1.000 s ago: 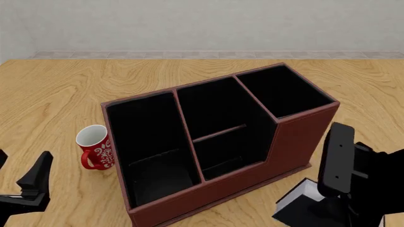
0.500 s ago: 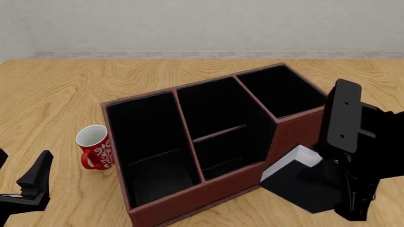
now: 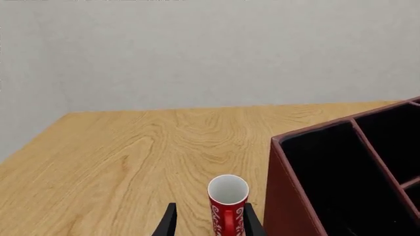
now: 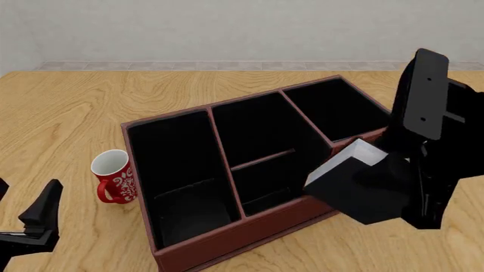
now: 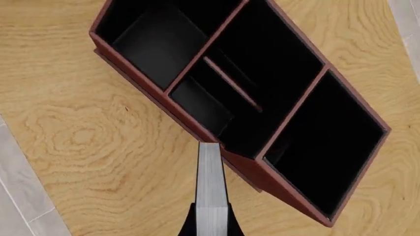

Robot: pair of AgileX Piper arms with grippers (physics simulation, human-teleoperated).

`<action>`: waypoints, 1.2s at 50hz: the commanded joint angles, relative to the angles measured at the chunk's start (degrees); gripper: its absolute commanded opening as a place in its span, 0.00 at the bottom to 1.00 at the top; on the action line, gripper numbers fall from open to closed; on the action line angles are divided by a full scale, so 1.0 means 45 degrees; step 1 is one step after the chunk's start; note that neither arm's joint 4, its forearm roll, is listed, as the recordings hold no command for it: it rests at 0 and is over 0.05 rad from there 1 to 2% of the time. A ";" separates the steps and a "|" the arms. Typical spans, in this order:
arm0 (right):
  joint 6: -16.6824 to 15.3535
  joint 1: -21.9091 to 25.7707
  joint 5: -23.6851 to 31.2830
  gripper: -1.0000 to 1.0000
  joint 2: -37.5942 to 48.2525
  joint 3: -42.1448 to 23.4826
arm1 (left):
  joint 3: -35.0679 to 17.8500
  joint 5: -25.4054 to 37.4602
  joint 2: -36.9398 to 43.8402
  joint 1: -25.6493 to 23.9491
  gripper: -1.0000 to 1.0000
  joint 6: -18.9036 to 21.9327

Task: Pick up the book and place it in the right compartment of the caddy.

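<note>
My right gripper (image 4: 408,190) is shut on the book (image 4: 355,190), a black-covered block with white pages. It holds the book tilted in the air in front of the caddy's (image 4: 250,226) stepped front wall. The right compartment (image 4: 340,110) lies just beyond and above the book. In the right wrist view the book (image 5: 211,187) sits edge-on between the fingers, with its far end over the caddy's front wall (image 5: 151,91). The right compartment (image 5: 154,46) lies farther off. My left gripper (image 4: 22,207) rests open low at the near left, holding nothing.
A red patterned mug (image 4: 113,177) stands left of the caddy. In the left wrist view the mug (image 3: 227,196) is straight ahead of my left gripper (image 3: 210,228), beside the caddy's end wall (image 3: 288,196). Bare wooden table (image 4: 76,113) surrounds the caddy.
The right gripper has lifted the book off the table and carried it up and forward, from the near right corner to the caddy's front wall. The left arm has not moved.
</note>
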 commanded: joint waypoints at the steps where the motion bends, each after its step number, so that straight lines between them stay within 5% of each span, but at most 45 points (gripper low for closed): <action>1: -0.0185 -0.0505 0.0000 0.00 -0.0044 -0.0825 | -0.0056 -0.0078 0.0049 0.0054 1.00 0.0006; 24: -0.1565 -0.2061 0.0000 0.00 -0.0049 -0.2127 | -0.0365 0.0348 -0.0170 -0.0074 1.00 0.0054; 60: -0.1790 -0.3480 0.0000 0.00 0.1811 -0.5394 | -0.0280 0.0392 -0.0219 -0.0169 1.00 0.0060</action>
